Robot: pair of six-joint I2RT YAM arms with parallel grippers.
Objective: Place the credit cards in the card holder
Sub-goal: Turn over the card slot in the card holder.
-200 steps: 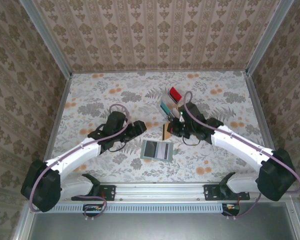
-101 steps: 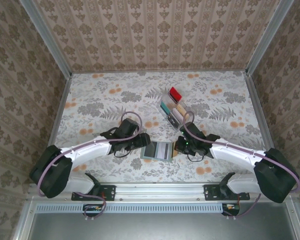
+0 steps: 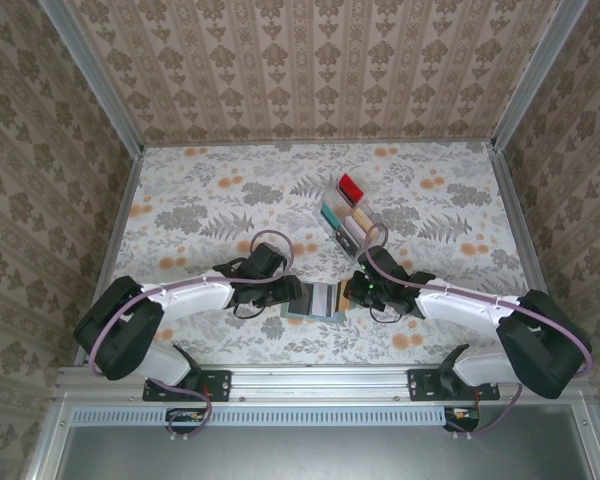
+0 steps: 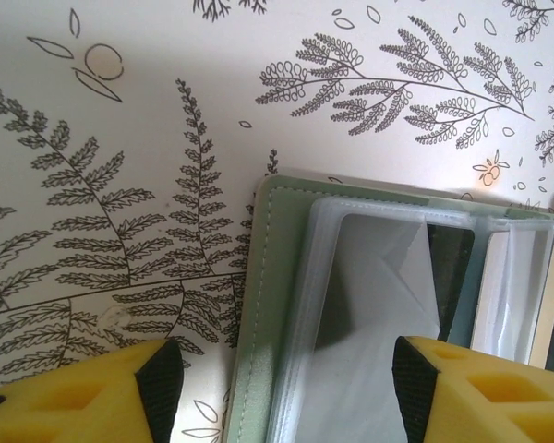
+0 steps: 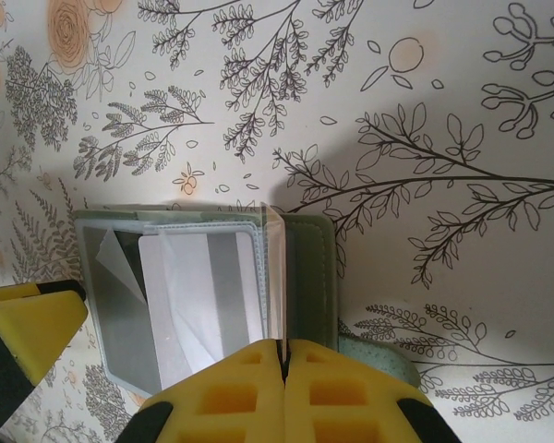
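My right gripper (image 5: 283,358), pads pressed together on a tan credit card (image 5: 274,272), has carried it from beside the clear tray (image 3: 344,212) to the open card holder (image 3: 315,300) at near centre. My left gripper (image 4: 282,380), jaws spread but narrowing, now straddles its left half, so insertion looks imminent. The card shows edge-on, so I cannot tell whether it has entered a sleeve.
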